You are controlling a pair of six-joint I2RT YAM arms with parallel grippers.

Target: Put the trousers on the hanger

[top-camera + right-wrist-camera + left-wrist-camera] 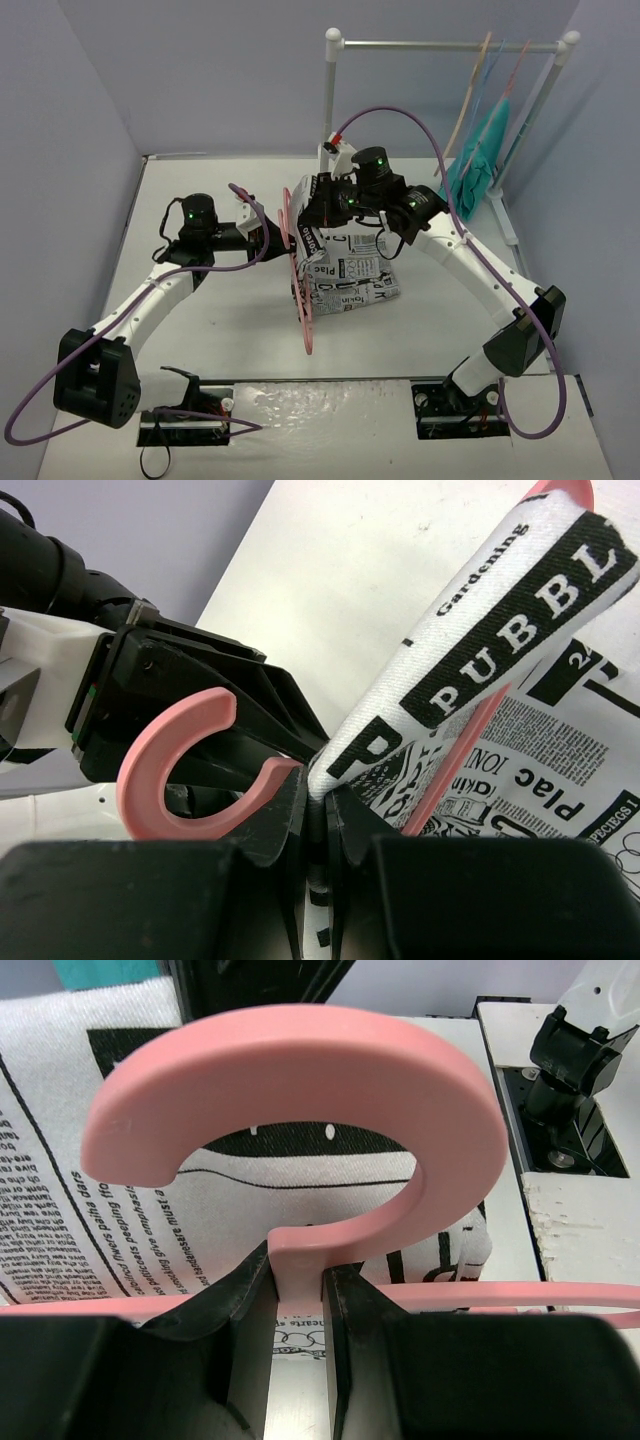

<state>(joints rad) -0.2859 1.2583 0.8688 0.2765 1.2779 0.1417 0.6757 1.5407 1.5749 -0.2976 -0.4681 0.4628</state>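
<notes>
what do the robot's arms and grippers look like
The left arm and right arm both have white tube-like links joined by bulky black joints, with small green lights near the wrists. A thin purple cable loops loosely along each arm. The left gripper and right gripper are matte black, each with two flat, blocky fingers.

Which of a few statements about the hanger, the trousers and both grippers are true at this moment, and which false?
1. The left gripper clamps the hanger just below its hook. True.
2. The trousers lie in a heap, untouched by either gripper. False: the right gripper pinches their fabric, which is folded over a hanger bar.
3. A teal garment hangs on the rack at the back right. True.
4. The hanger hangs from the rack. False: the left gripper holds it over the table.
</notes>
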